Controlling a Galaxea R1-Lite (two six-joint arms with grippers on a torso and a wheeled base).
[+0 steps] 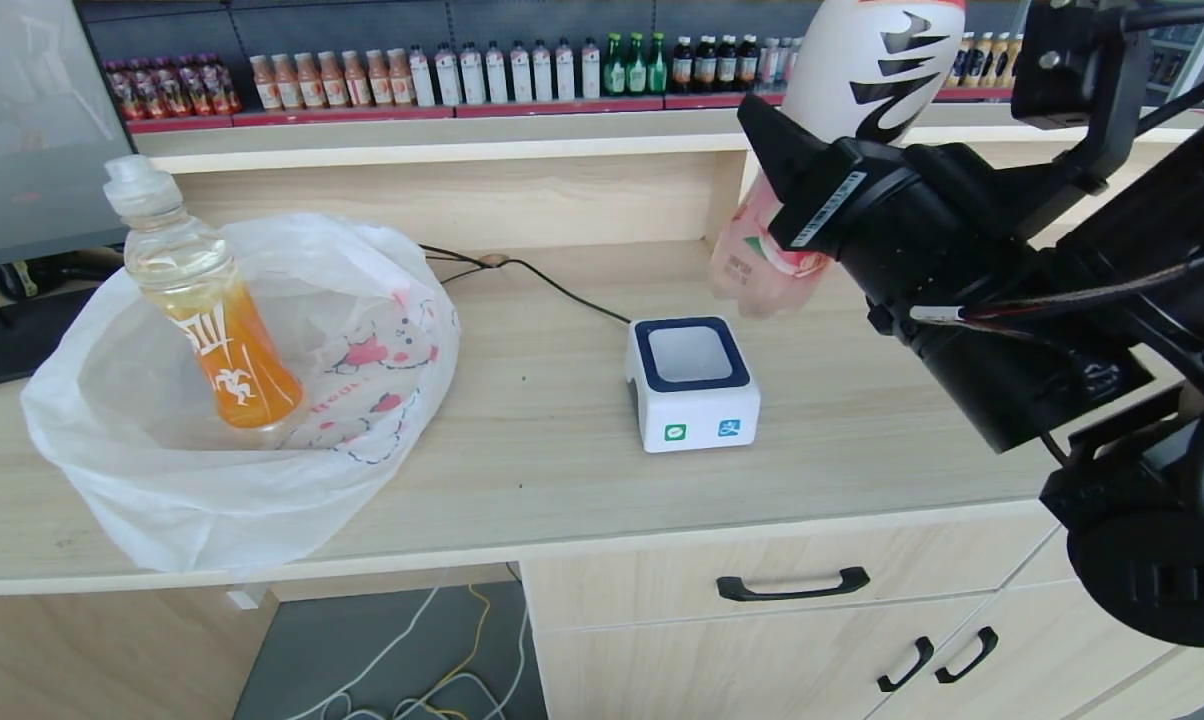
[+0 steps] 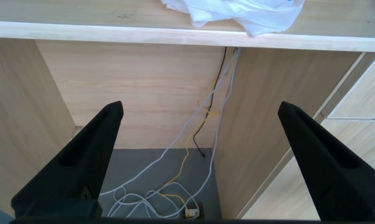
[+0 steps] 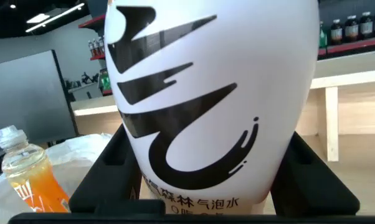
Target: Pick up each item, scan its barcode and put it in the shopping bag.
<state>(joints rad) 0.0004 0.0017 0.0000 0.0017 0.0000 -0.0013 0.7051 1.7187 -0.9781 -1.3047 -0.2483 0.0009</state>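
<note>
Pale wood table [image 1: 562, 460] in a shop; a shelf of drinks [image 1: 522, 70] runs along the back wall.

Right gripper [image 3: 209, 186]: jaws closed across the body of a white-sleeved bottle [image 1: 877, 70] with black stripes, one finger on each flank. It is held up in the air and tilted, pink end lowest, over the far right part of the table, just beyond and to the right of the scanner [image 1: 692, 385] and not touching it.

Left gripper [image 2: 200, 109]: jaws wide apart, holding nothing, hanging below the table edge in front of the cables [image 2: 194, 155].

Handling, as a judgement:
- The bottle is round and its printed sleeve is probably slick, so it could twist in the hold.
- If full, it has some weight, and a tilt adds leverage.
- The plastic wall likely gives a little, so a firm mid-body hold suits it better than one near either end.
- The barcode side must face the scanner window; which side that is cannot be told.

Shopping bag [image 1: 162, 490] sits well to the left, thin, soft, mouth slumped open. An orange bottle [image 1: 217, 320] leans inside it. The film will not guide or brace anything, so a low release beside that bottle looks safest.
</note>
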